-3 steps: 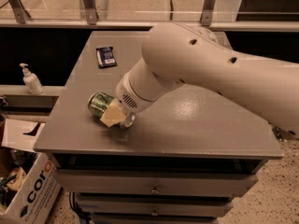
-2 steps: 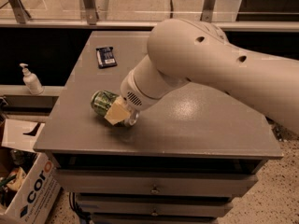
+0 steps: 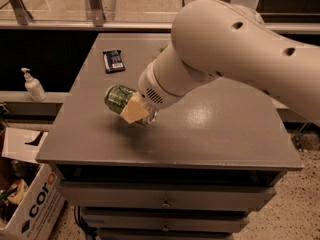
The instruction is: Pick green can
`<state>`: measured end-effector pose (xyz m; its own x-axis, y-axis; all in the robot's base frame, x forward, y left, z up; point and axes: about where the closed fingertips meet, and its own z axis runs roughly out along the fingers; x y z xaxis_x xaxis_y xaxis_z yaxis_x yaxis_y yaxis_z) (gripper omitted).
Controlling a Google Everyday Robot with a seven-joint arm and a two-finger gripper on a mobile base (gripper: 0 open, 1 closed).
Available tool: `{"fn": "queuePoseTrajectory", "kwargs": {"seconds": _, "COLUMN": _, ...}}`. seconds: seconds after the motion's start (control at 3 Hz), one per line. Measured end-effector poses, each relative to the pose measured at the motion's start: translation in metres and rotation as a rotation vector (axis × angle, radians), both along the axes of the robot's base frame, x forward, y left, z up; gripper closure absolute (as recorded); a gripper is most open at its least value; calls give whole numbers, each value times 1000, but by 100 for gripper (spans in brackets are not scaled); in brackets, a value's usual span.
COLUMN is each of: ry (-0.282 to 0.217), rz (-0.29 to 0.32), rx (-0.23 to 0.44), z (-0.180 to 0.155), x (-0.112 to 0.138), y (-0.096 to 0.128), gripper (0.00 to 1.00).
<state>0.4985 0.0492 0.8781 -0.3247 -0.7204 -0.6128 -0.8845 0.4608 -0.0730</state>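
Observation:
The green can (image 3: 116, 97) lies on its side in my gripper (image 3: 130, 107), its silver end facing right. It sits over the left middle of the grey table (image 3: 215, 134), a little above the top, with a shadow under it. My gripper is shut on the can. One tan finger pad (image 3: 134, 112) presses the can's near side; the other finger is hidden behind it. My big white arm (image 3: 230, 49) reaches in from the upper right and covers the back right of the table.
A dark blue packet (image 3: 113, 60) lies flat at the table's back left. A white pump bottle (image 3: 33, 85) stands on a ledge to the left. A cardboard box (image 3: 30, 204) sits on the floor at the lower left. Drawers (image 3: 165, 201) are below the tabletop.
The gripper, with the can in it, has moved up and to the right, rising off the tabletop. The arm has swung further toward the back right.

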Motion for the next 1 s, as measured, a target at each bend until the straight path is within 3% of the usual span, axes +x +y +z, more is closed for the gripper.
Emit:
{"fn": "queuePoseTrajectory", "kwargs": {"seconds": 0.33, "ry": -31, "rz": 27, "rx": 35, "z": 26, "x": 1, "y": -5, "gripper": 100}}
{"fn": "queuePoseTrajectory", "kwargs": {"seconds": 0.67, "ry": -66, "rz": 101, "rx": 116, "z": 62, "x": 4, "y": -6, "gripper": 100}}
{"fn": "queuePoseTrajectory", "kwargs": {"seconds": 1.0, "ry": -65, "rz": 100, "rx": 115, "z": 62, "x": 4, "y": -6, "gripper": 100}}
